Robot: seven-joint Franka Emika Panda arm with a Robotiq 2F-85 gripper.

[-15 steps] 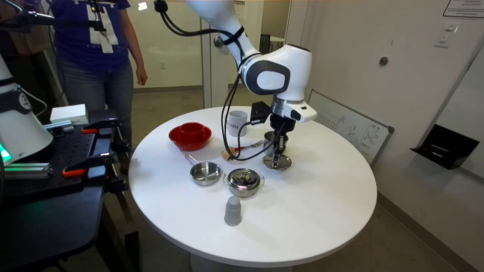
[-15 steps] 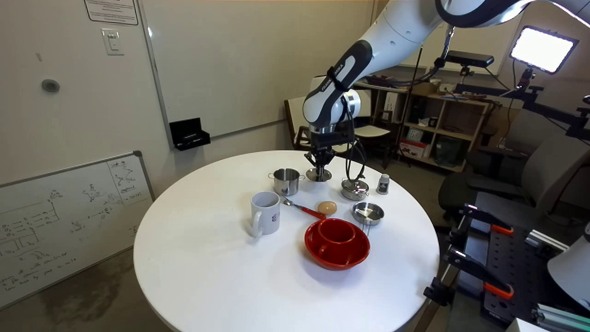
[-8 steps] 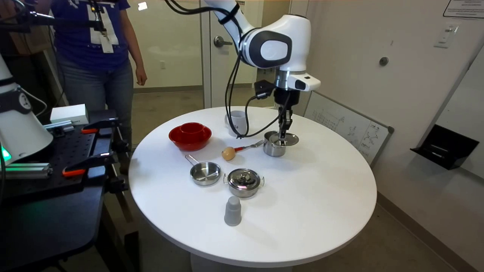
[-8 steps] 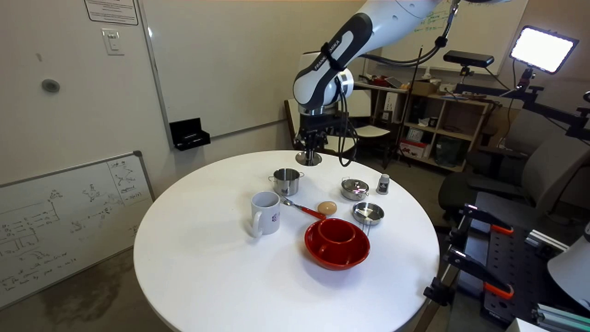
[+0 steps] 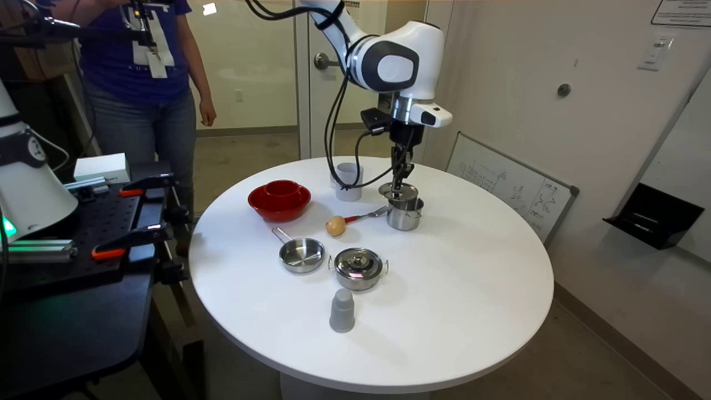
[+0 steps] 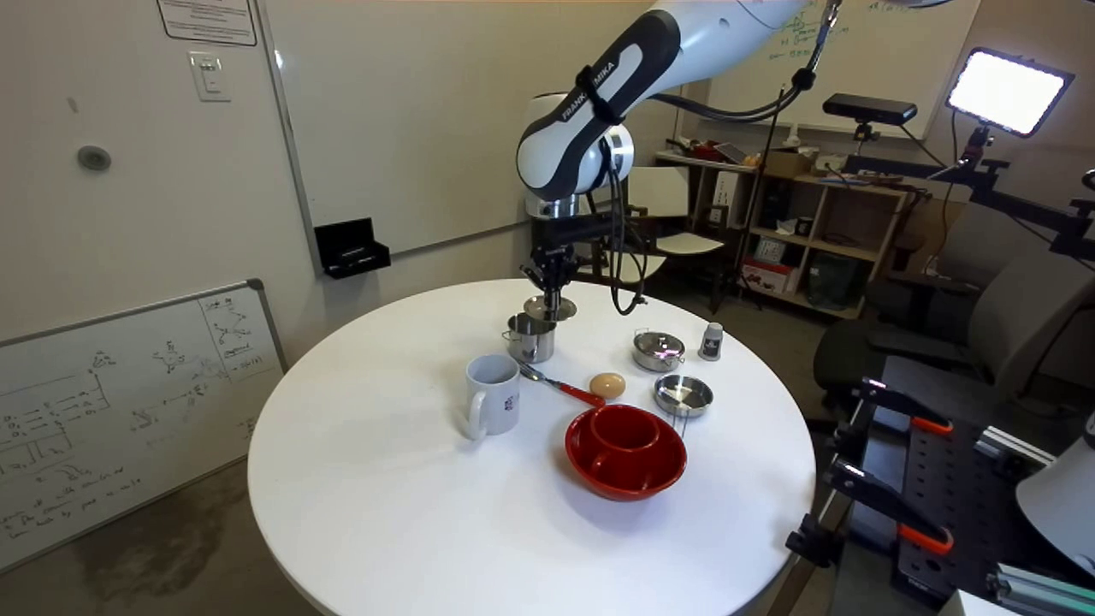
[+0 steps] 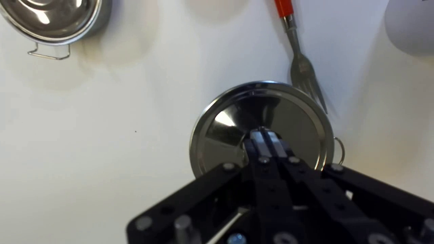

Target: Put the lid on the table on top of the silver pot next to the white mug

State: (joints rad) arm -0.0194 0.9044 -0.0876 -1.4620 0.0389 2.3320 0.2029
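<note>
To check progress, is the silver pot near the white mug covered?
No, open: the pincer holds the lid; both exterior views look past it into the pot.

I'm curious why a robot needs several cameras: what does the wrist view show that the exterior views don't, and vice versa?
Only the wrist view shows a dark speck on the table and both fingertips distinctly, close together at the middle of the lid.

Only the exterior views show the arm, red bowl, small pan, tan egg-shaped object and grey bottle-like object.

All share the lid in the gripper, the silver pot (mostly hidden in the wrist view), the lidded pot, fork and white mug (cropped there).
</note>
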